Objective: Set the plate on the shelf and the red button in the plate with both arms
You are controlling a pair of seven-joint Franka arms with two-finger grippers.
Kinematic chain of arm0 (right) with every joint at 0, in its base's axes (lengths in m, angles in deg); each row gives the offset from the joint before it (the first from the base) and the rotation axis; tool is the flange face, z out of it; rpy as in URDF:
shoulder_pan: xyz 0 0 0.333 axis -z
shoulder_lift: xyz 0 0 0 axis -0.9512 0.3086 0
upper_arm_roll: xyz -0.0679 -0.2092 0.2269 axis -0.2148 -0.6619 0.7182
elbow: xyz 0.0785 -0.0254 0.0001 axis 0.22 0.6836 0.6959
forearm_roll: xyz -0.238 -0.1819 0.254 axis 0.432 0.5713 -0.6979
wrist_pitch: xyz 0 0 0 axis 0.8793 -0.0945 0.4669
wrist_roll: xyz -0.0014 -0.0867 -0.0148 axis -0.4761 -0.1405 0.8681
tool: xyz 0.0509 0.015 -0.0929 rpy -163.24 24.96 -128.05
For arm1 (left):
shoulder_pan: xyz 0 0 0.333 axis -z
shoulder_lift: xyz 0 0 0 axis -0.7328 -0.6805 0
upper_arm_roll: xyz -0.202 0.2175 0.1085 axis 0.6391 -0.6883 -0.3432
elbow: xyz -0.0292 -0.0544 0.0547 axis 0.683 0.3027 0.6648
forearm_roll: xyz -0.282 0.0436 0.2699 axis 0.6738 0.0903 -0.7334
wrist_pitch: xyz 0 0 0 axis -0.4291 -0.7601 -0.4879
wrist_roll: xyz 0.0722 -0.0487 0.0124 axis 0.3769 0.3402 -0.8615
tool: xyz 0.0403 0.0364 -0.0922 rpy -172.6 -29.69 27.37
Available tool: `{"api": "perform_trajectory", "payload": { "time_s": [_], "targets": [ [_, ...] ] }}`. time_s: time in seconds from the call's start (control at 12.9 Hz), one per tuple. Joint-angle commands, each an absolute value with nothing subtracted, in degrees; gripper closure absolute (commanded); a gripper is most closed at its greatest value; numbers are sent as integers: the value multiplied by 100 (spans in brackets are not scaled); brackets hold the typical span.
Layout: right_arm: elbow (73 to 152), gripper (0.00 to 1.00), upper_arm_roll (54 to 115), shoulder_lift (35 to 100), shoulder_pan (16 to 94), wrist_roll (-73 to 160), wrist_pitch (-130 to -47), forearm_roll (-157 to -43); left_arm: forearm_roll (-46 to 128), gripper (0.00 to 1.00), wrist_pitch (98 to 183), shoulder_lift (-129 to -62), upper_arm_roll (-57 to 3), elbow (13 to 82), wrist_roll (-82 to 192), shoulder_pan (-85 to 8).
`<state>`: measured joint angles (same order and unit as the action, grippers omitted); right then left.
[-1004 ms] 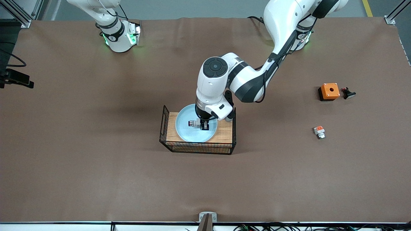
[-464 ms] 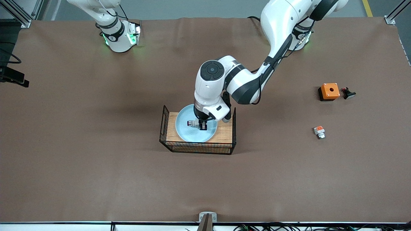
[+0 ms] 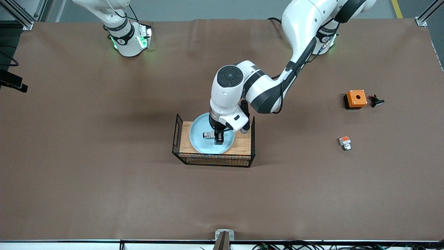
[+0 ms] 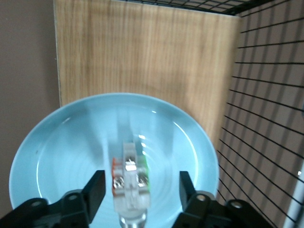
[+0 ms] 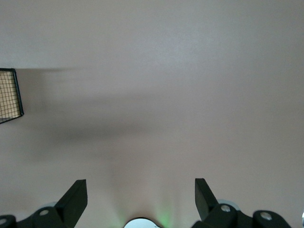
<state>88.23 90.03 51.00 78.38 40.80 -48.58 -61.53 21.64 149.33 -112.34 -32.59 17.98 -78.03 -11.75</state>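
Left arm over the basket, red button lying on the plate between parted fingers.

The brown table (image 3: 104,180) carries a wire basket (image 3: 179,139) with a wooden floor near its middle, and the pale blue plate (image 3: 199,142) lies flat inside it. The left gripper (image 3: 218,138) hangs over the plate, its 2 fingers (image 4: 96,187) spread with gaps on both sides of the red button (image 4: 129,176), which seems to rest on the plate's centre, though contact is hard to judge. The right gripper (image 5: 141,194) waits over bare table, jaws wide apart. Toward the left arm's end sit an orange box (image 3: 356,99), a black-based button (image 3: 376,101) beside it, and a white part with an orange-red block (image 3: 344,142) nearer the front camera.
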Motion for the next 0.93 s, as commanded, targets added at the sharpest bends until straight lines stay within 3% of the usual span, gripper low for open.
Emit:
{"api": "perform_trajectory", "payload": {
  "time_s": [0.0,0.23,0.85],
  "targets": [
    [8985,0,9087,4797,7782,3856,-4806,-6178,2020,0,14813,-10730,-3302,1829,-7811,-1214],
    [9415,0,9087,4376,7782,3908,-4903,-6187,2071,0,14463,-10045,-3249,2013,-7479,-1547],
    [9635,0,8657,4172,7055,3926,-4859,-6144,3863,0,11914,-8454,-3231,2434,-3757,-3206]
  ]
}}
